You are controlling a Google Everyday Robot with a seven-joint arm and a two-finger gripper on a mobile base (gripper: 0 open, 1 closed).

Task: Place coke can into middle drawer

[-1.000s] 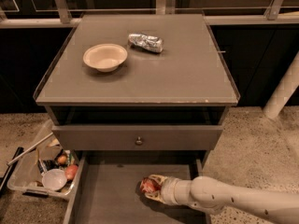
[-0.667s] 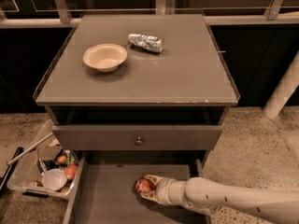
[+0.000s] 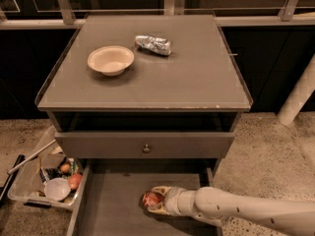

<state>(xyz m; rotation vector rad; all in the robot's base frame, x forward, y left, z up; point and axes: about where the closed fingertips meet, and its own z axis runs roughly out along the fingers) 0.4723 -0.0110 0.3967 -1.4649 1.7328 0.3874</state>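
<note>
— Arm is reaching in from the right edge, low over the middle drawer, which is standing pulled out at the foot of the table. Are we seeing the end effector?

— We are. The end effector is hanging over the drawer's grey floor, near its middle, and its fingers are opening around the coke can, with the can's red showing at their tip.

— Is the can touching the floor?

— We are not managing to tell. It is sitting well within the drawer's walls, though.

— And up top?

— We are looking at a pale bowl sitting on the table's left half. A crumpled foil packet is lying behind it to the right, apart from it. Lower down, a drawer front with a round knob is sitting closed above the open drawer. A clear plastic bin is resting on the floor at the left.
</note>
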